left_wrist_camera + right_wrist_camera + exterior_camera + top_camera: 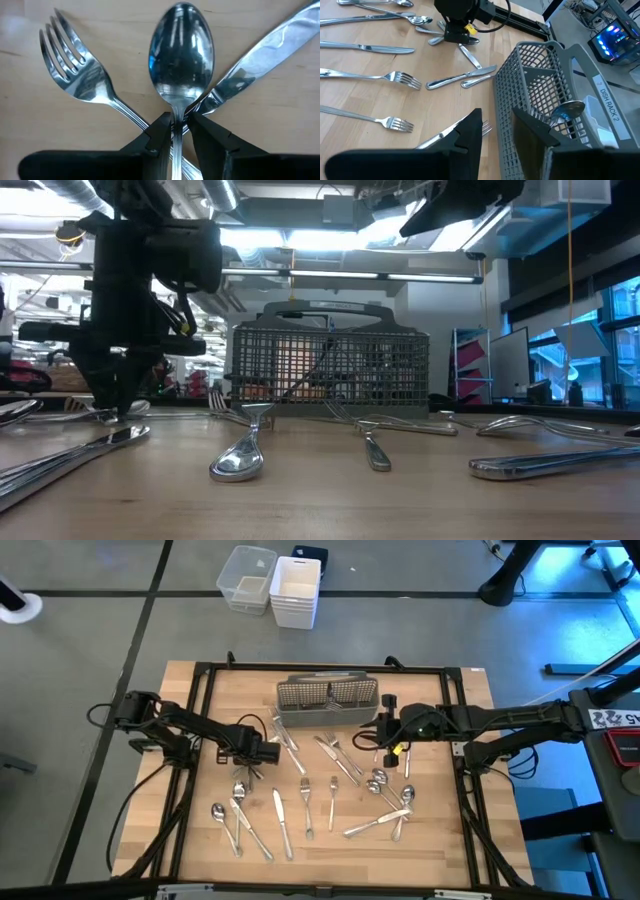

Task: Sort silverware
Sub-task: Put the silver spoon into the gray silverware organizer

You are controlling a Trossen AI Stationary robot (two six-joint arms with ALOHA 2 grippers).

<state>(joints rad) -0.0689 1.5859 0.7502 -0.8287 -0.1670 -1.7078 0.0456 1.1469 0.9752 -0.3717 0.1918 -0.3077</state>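
Observation:
Silverware lies scattered over the wooden table [180,840]: spoons, forks and knives. My left gripper [176,132] points down at the left centre [250,765], part open around a spoon [181,55]. That spoon lies over a fork [75,70] and a knife [270,50], whose handles cross under it. The grey mesh caddy [328,695] stands at the far centre, with a spoon [567,109] and a fork inside. My right gripper [497,130] hangs open above the caddy's right end [382,725], with nothing between its fingers. My left gripper straddles the spoon's handle [175,120] just below the bowl, one finger on each side. The fingers come from above, pointing down, and lie across the handle. The spoon lies flat over the fork and the knife; in the low view the fingertips [118,412] reach table level.
More forks, knives and spoons [330,795] lie between the two arms and toward the near edge. A black frame [200,670] runs round the table. Two white bins [270,585] stand on the floor beyond the far edge.

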